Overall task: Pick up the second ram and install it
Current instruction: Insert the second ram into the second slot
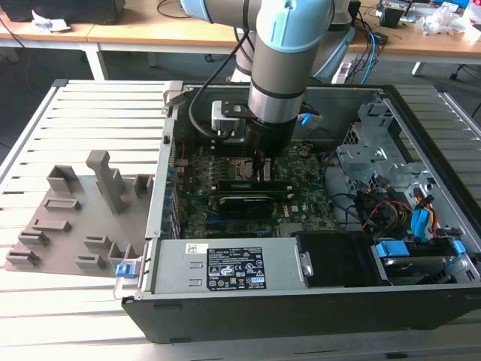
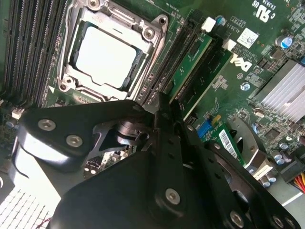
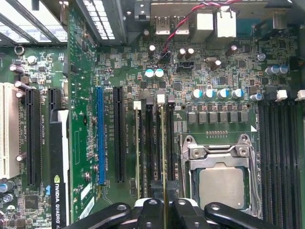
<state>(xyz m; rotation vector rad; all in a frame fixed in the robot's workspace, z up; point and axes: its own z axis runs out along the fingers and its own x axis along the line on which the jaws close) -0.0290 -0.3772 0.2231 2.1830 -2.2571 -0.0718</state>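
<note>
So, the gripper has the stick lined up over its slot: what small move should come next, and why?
Probably a short, straight push down. In the first wrist view the gripper holds the second ram on edge, in line with the slot beside the processor socket and parallel to the other stick. I cannot tell whether it is fully seated.

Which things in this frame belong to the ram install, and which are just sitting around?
In the job: the second ram, upright at the slots beside the processor socket; the gripper, shut on it.
Just there: the other ram stick; the black expansion card; the grey fixture tray; the power supply.
</note>
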